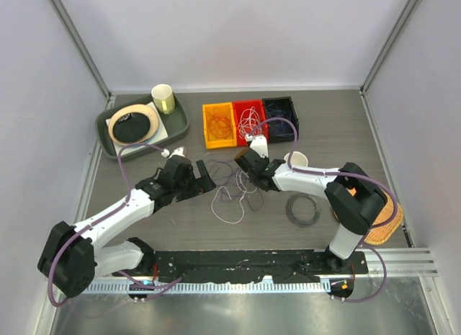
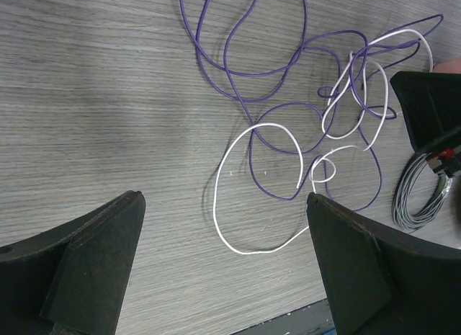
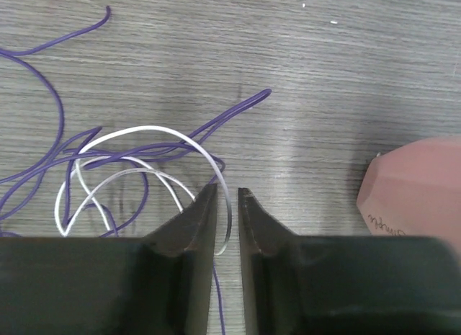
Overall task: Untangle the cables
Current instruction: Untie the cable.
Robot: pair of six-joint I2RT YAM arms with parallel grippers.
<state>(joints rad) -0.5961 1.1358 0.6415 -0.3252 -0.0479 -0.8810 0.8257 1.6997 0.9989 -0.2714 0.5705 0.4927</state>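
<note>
On the middle of the desk (image 1: 346,133) the cables (image 1: 230,198), left claw (image 1: 205,173) just left of them, right claw (image 1: 243,164) at their far right edge, coiled cord (image 1: 290,209) to their right, three bins (image 1: 248,103) beyond, tray (image 1: 180,122) with cup (image 1: 163,99) far left, basket (image 1: 385,223) near right.

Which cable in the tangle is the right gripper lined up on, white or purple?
The white cable: its curve runs down into the narrow gap of the right gripper, while the purple cables spread mostly to the left.

Soft, even overhead light casts faint shadows beside the cables (image 2: 310,112); focus sharp.
</note>
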